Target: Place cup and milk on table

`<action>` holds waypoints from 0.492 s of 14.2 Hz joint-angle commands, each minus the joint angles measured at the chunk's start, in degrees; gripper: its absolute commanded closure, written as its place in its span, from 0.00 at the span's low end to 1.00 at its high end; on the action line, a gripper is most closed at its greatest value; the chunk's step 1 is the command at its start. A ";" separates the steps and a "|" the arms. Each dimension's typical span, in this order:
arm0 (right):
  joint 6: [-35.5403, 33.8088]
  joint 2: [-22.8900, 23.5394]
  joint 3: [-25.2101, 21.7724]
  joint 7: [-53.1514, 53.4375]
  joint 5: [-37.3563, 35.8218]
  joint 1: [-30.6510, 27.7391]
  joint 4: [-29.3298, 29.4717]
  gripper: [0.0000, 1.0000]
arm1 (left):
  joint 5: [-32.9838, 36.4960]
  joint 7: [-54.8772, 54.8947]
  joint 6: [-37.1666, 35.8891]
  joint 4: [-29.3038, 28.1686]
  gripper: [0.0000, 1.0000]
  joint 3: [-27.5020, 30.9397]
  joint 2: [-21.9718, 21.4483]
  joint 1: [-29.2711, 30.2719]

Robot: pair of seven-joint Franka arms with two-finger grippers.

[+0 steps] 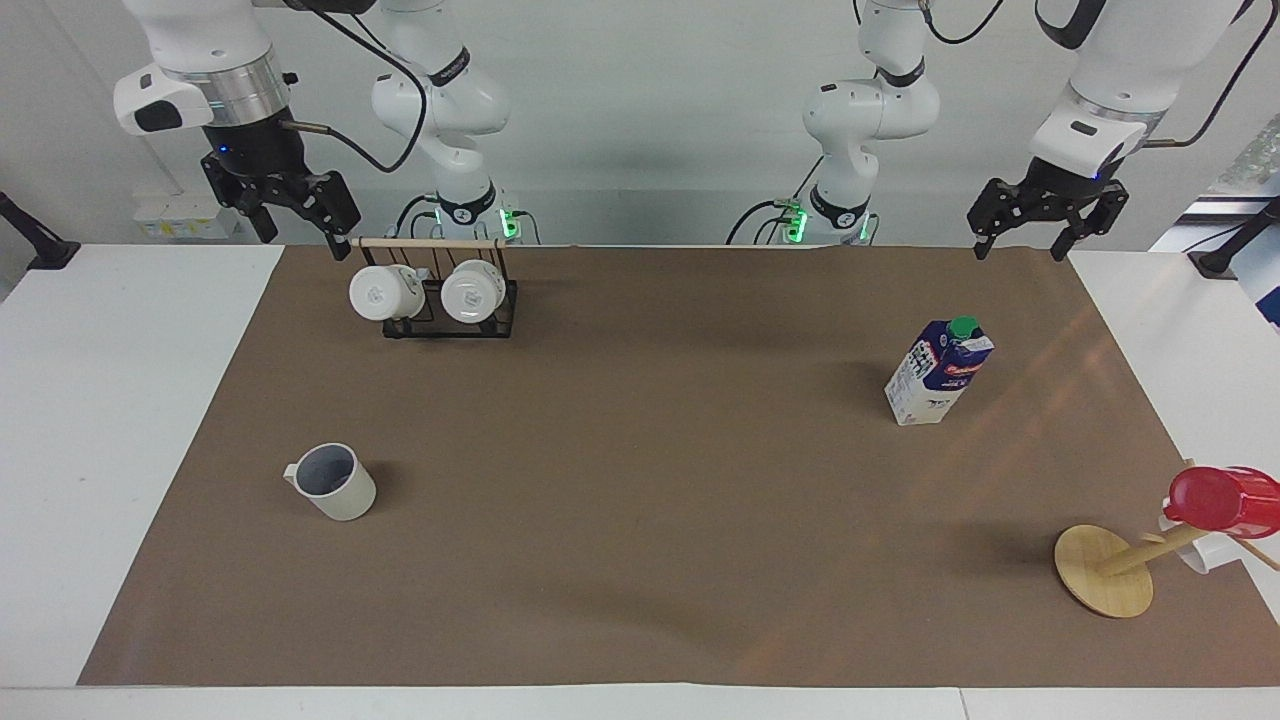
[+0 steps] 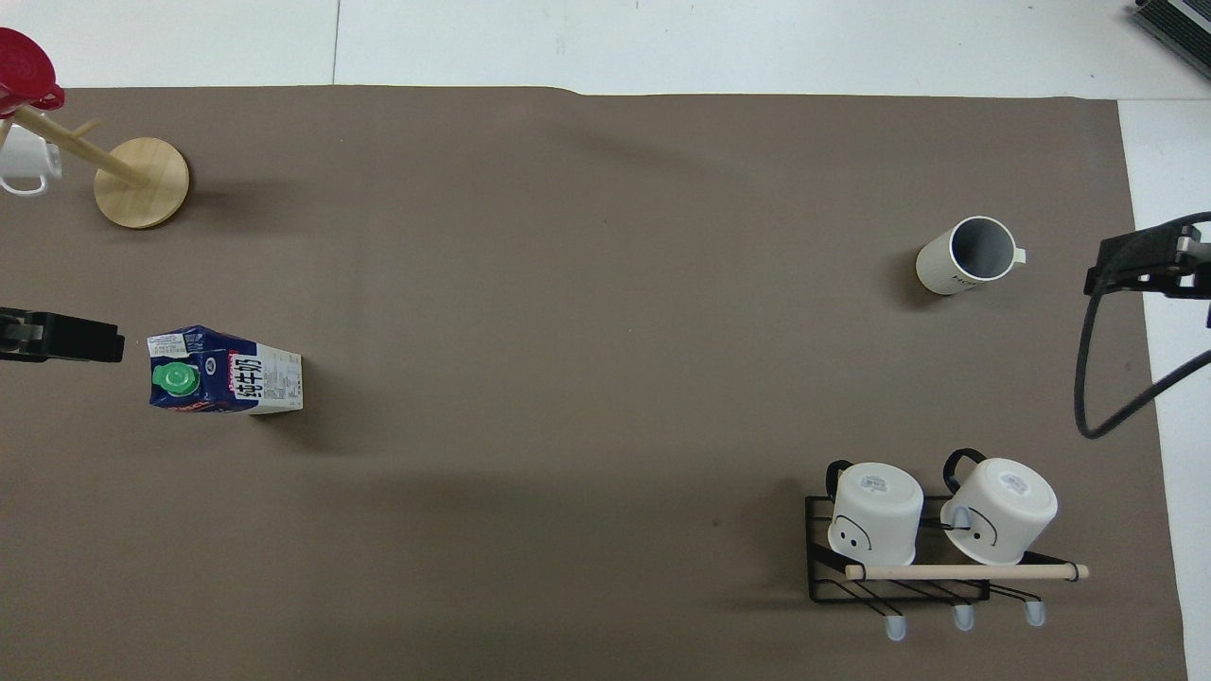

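Note:
The cup (image 1: 335, 483) stands upright on the brown sheet (image 1: 640, 480) of the white table (image 1: 120, 400), toward the right arm's end; it also shows in the overhead view (image 2: 967, 255). The milk (image 1: 938, 372) stands upright on the sheet toward the left arm's end, green cap on top, and shows in the overhead view too (image 2: 225, 371). My right gripper (image 1: 300, 230) is open and empty, raised over its own end of the table. My left gripper (image 1: 1020, 248) is open and empty, raised over the sheet at its own end. Both are apart from the cup and the milk.
A black wire rack (image 1: 440, 300) with a wooden rod holds two white mugs near the right arm's base. An upright wooden mug tree (image 1: 1105, 570) carries a red cup (image 1: 1220, 500) and a white mug, farther from the robots than the milk.

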 commanded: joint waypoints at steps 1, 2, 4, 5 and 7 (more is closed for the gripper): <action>2.95 1.80 0.20 -0.64 1.23 -0.14 -0.46 0.00 | 1.26 -0.10 -1.44 0.95 0.00 0.31 -0.10 -0.56; 4.09 2.59 0.20 -0.64 1.15 -0.13 -0.46 0.00 | 1.26 -0.10 -1.44 0.95 0.00 0.31 -0.10 -0.56; 6.99 3.91 0.20 -0.81 1.15 -0.13 -1.68 0.00 | 1.26 -0.10 -1.44 0.95 0.00 0.31 -0.10 -0.56; 8.92 4.62 0.20 -0.82 1.06 -0.05 -2.82 0.00 | 1.26 -0.10 -1.44 0.95 0.00 0.31 -0.10 -0.56; 12.17 6.02 0.20 -0.73 1.06 0.13 -4.14 0.00 | 1.26 -0.10 -1.44 0.95 0.00 0.31 -0.10 -0.56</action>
